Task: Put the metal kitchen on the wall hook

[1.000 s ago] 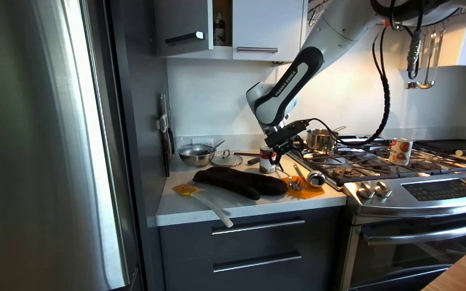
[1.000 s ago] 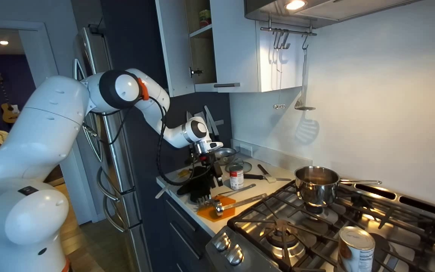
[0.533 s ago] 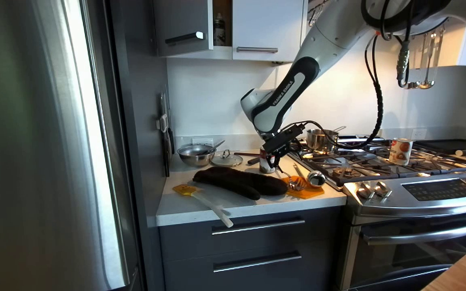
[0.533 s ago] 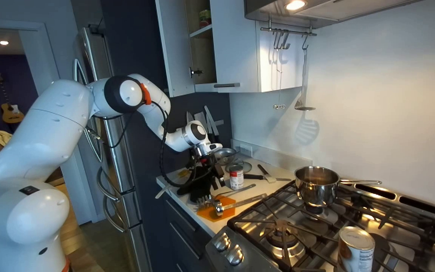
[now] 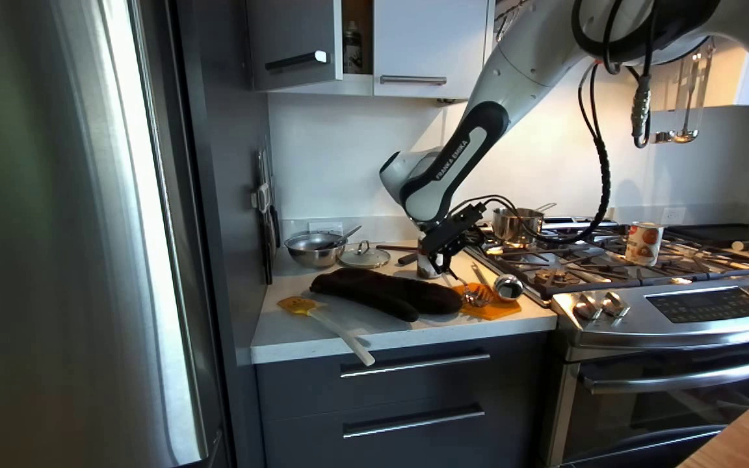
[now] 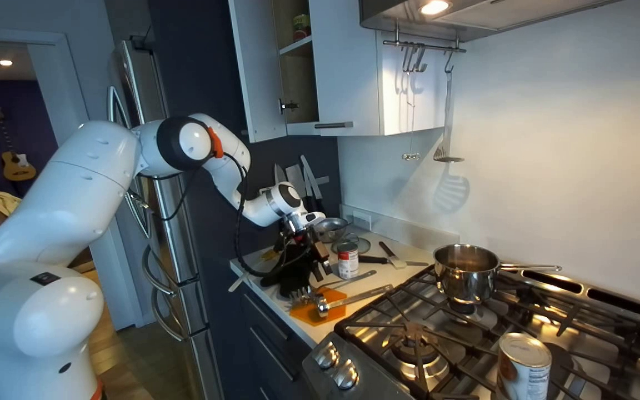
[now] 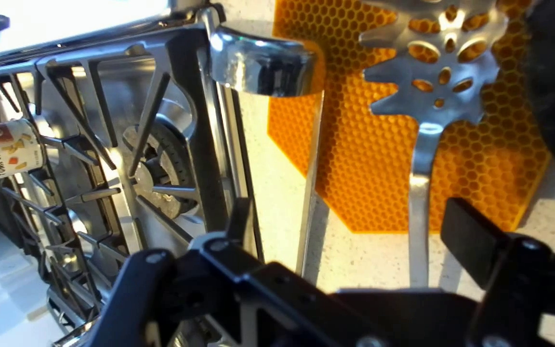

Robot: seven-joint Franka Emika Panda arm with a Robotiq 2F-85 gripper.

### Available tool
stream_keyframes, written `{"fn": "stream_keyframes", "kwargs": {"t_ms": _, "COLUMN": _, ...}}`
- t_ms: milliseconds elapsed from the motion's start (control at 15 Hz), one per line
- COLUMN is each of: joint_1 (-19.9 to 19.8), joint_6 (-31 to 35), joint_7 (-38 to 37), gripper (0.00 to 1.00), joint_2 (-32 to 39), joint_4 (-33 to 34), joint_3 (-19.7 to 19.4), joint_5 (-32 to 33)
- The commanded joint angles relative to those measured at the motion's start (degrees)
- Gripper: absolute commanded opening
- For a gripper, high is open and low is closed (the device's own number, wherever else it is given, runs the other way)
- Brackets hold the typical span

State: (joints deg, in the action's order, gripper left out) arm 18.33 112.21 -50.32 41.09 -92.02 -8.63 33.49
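Note:
Two metal kitchen utensils lie on an orange honeycomb mat (image 7: 364, 159). One is a toothed, pierced server (image 7: 419, 168), whose head also shows in both exterior views (image 5: 476, 297) (image 6: 299, 295). The other is a ladle (image 7: 268, 65), also in both exterior views (image 5: 508, 287) (image 6: 323, 304). My gripper (image 7: 354, 226) is open and empty above the counter. In the wrist view both handles run between its fingers, with the server's handle nearer the right finger; their lower ends are hidden by the gripper. Metal hooks (image 6: 414, 58) hang on a wall rail (image 6: 431, 46) in an exterior view.
A can (image 6: 348, 261) stands close beside the gripper. A dark oven mitt (image 5: 381, 292) lies alongside. The stove (image 6: 417, 344) carries a pot (image 6: 464, 278) and a pumpkin can (image 6: 524, 366). A whisk (image 6: 411, 155) and a slotted turner (image 6: 448, 158) hang from the rail.
The arm has lowered, tilting the open gripper but keeping it about as high above the counter and the utensils. The utensils have not moved.

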Motion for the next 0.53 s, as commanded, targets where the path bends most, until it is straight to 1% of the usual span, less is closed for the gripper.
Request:
{"fn": "stream_keyframes", "kwargs": {"t_ms": 0, "joint_1": 1.66, "joint_6": -3.89, "joint_7": -3.04, "gripper": 1.0, "joint_2": 4.32, "joint_4": 3.89, "joint_3": -0.28, "joint_5": 3.55}}
{"fn": "stream_keyframes", "kwargs": {"t_ms": 200, "joint_1": 2.29, "joint_6": -6.26, "joint_7": -4.26, "gripper": 1.0, "joint_2": 6.74, "joint_4": 6.31, "joint_3": -0.22, "joint_5": 5.5}}
{"fn": "stream_keyframes", "kwargs": {"t_ms": 467, "joint_1": 2.39, "joint_6": -11.01, "joint_7": -4.29, "gripper": 1.0, "joint_2": 10.01, "joint_4": 10.09, "joint_3": 0.07, "joint_5": 7.3}}
